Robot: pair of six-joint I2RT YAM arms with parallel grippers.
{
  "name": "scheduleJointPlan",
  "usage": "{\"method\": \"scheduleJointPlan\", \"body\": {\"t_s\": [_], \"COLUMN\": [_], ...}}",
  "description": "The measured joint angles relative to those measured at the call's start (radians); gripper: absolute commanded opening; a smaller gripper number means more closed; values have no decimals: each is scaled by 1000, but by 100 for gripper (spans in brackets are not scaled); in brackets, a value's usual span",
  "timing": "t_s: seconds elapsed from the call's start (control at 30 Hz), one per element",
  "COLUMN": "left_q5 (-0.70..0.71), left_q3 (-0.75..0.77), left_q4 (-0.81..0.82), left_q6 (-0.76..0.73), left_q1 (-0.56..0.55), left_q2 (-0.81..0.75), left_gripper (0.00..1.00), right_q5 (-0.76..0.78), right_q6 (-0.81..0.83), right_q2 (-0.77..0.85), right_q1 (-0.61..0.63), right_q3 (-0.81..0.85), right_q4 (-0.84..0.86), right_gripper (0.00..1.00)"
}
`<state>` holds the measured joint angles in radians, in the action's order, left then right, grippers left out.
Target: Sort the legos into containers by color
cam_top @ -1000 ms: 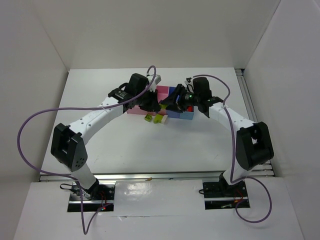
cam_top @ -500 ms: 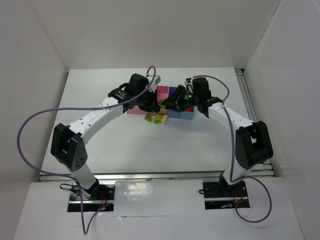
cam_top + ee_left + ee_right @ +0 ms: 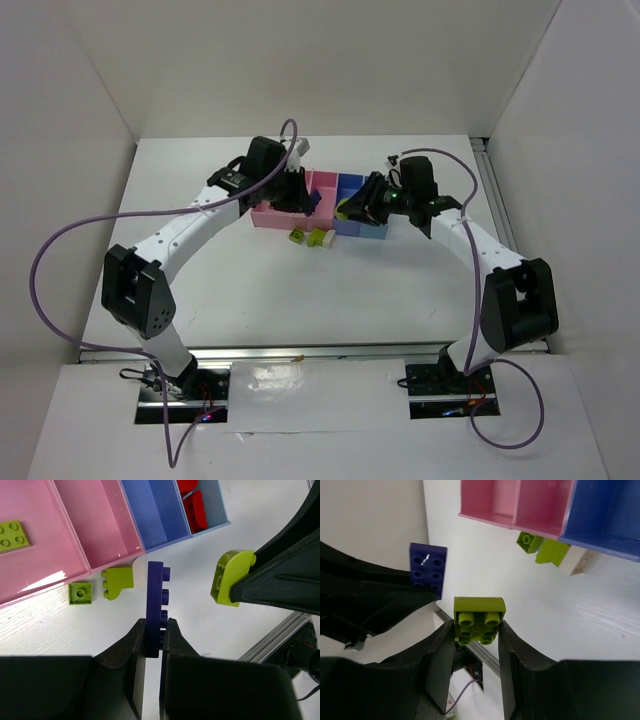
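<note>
1. The left pincer (image 3: 154, 630) is pressed onto the lower edge of a flat dark blue plastic lego plate (image 3: 155, 587). It holds the plate upright at the centre of the left wrist frame, above the white desk (image 3: 200, 610) and just short of the bins.
2. The right pincer (image 3: 477, 636) pinches a glossy yellow-green plastic lego brick (image 3: 480, 611) at mid-frame of the right wrist view. This brick is also in the air and outside the bins.
3. My reading is that both arms are mid-carry, with nothing released yet. Next, each pincer needs to line up over a matching compartment and spread. The green likely goes to the wide pink bin and the dark blue to the narrow pink one. The arms are close together, so they should probably go one at a time.
4. Three pieces lie loose on the desk by the bins' near wall: a small square yellow-green brick (image 3: 80, 592), a curved yellow-green brick (image 3: 119, 577) and one whitish brick (image 3: 577, 562).
5. Farthest is the row of joined shallow plastic containers (image 3: 95, 525), with four compartments, two pink and two blue.
   - The wide pink one holds one yellow-green flat plate (image 3: 12, 535) at the left edge.
   - The narrow pink and the darker blue show bare.
   - The light blue one, at the top, holds red bricks (image 3: 192, 502). At least two are visible.
</note>
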<state>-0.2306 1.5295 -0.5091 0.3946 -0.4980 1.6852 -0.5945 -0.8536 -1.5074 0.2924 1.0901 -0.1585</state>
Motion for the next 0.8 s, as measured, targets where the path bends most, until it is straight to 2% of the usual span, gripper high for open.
{"method": "scheduleJointPlan", "body": {"t_s": [0.3, 0.47, 0.8], "left_q5": [-3, -18, 20], "left_q3": [79, 236, 431], "left_q4": [-55, -108, -143], "left_q6": [25, 24, 82], "left_q1": [53, 62, 51], "left_q2": [50, 180, 427], "left_gripper": [0, 0, 0], "right_q5": [152, 270, 317], "right_q6": [122, 181, 220], "right_q2": [45, 96, 107], "right_q1": [0, -5, -40], "right_q3": [43, 95, 128], "right_q4": [-188, -248, -266], "right_gripper": [6, 6, 6]}}
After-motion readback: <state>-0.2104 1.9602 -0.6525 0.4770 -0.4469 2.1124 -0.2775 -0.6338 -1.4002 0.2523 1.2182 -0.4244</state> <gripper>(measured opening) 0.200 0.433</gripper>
